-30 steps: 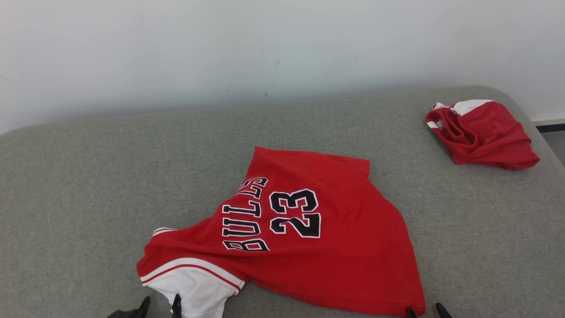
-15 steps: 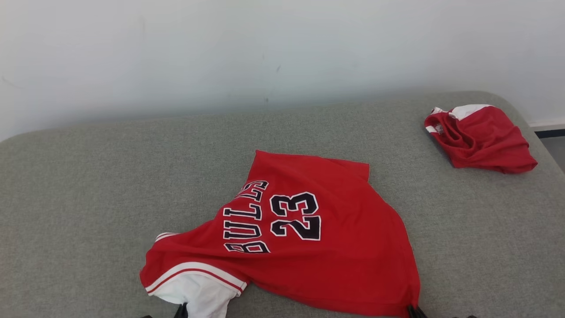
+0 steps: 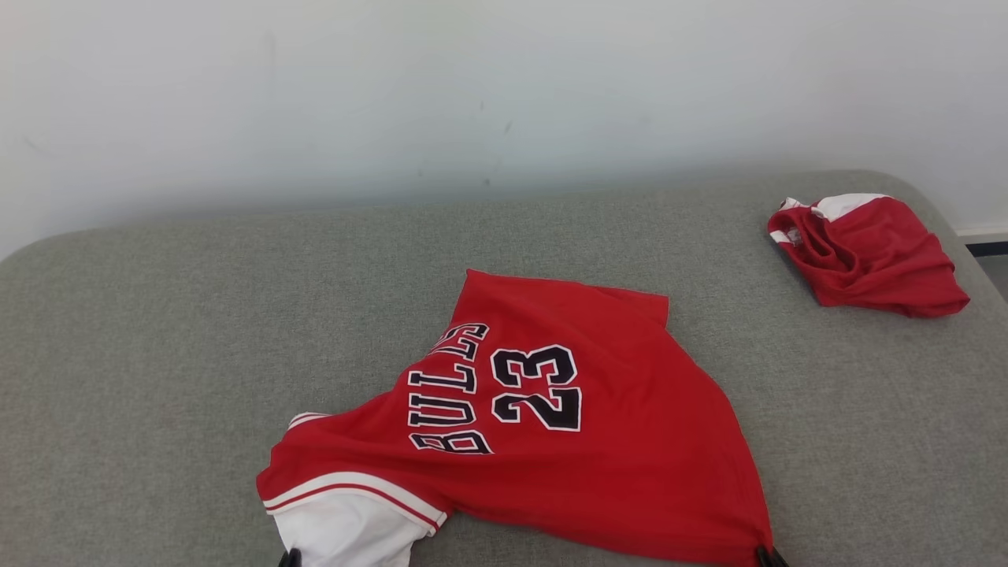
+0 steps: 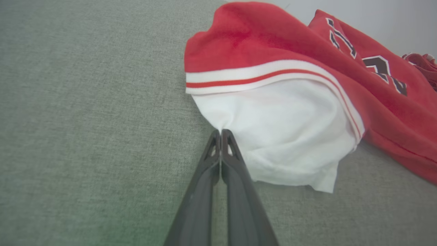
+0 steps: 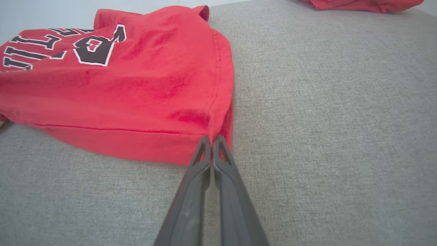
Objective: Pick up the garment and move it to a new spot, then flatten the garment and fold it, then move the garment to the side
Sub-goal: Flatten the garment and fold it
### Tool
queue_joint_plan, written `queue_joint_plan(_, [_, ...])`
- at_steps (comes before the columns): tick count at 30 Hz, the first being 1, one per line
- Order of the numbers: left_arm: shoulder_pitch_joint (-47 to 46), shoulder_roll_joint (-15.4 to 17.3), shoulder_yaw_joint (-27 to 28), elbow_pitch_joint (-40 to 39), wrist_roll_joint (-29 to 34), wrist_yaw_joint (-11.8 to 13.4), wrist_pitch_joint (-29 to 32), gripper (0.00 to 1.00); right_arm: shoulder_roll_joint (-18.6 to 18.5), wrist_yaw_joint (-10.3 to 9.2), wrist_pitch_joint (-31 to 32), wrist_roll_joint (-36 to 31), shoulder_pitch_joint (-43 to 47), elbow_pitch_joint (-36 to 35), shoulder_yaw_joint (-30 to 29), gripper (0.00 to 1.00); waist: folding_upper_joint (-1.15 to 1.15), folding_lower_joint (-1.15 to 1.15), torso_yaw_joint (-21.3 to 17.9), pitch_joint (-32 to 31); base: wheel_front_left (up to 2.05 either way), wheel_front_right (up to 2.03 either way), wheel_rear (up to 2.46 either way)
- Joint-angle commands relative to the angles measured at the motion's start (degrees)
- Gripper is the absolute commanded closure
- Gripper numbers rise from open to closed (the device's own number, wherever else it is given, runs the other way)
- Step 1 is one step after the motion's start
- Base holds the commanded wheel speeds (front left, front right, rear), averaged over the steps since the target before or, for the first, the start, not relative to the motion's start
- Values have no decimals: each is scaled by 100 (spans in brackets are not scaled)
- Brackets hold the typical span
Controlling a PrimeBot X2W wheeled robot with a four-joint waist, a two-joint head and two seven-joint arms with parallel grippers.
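Note:
The garment (image 3: 543, 441) is a red jersey with black "BULLS 23" lettering and a white sleeve, lying rumpled on the grey cushion. In the left wrist view my left gripper (image 4: 221, 133) is shut on the edge of the white sleeve (image 4: 283, 133). Its tip shows at the head view's bottom edge as the left gripper (image 3: 289, 557). My right gripper (image 5: 212, 138) is shut on the jersey's red hem corner (image 5: 218, 126); in the head view the right gripper (image 3: 770, 557) sits at the garment's lower right corner.
A second red and white garment (image 3: 866, 256) lies bunched at the far right of the grey cushioned surface (image 3: 157, 331). A white wall (image 3: 472, 94) runs along the back. The cushion's right edge drops to a floor strip (image 3: 988, 252).
Both grippers closed from open onto the garment: left on the white sleeve, right on the hem corner. The head view has shifted, so the whole scene sits slightly lower and to the right.

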Motion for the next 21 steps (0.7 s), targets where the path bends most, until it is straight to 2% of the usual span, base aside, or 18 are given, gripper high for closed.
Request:
queue_joint_plan(1, [83, 10, 11, -50, 42, 7, -17, 100, -13, -15, -23, 10, 91, -55, -19, 100, 0, 0, 14, -9, 0, 0, 0])
queue_joint_plan(10, [466, -27, 151, -321, 171, 6, -17, 100, -46, -15, -23, 1, 355, -284, -198, 100, 0, 0, -32, -26, 0, 0, 0])
queue_joint_plan(11, [494, -36, 183, -353, 212, 6, -17, 92, -30, -15, -23, -8, 359, -295, -214, 52, 0, 0, -27, -27, 0, 0, 0])
queue_joint_plan(12, [510, -52, 203, -400, 241, 6, -17, 28, -15, -15, -23, 3, 370, -297, -225, 0, 0, 0, -22, -28, 0, 0, 0])
queue_joint_plan(13, [530, -68, 231, -429, 260, 6, -17, 0, -22, -15, -23, 20, 375, -307, -229, 0, 0, 0, -18, -30, 0, 0, 0])
queue_joint_plan(21, [607, -111, 443, -620, 424, 6, -17, 0, -219, -15, -23, 85, 323, -263, -207, 0, 0, 0, -5, -5, 0, 0, 0])
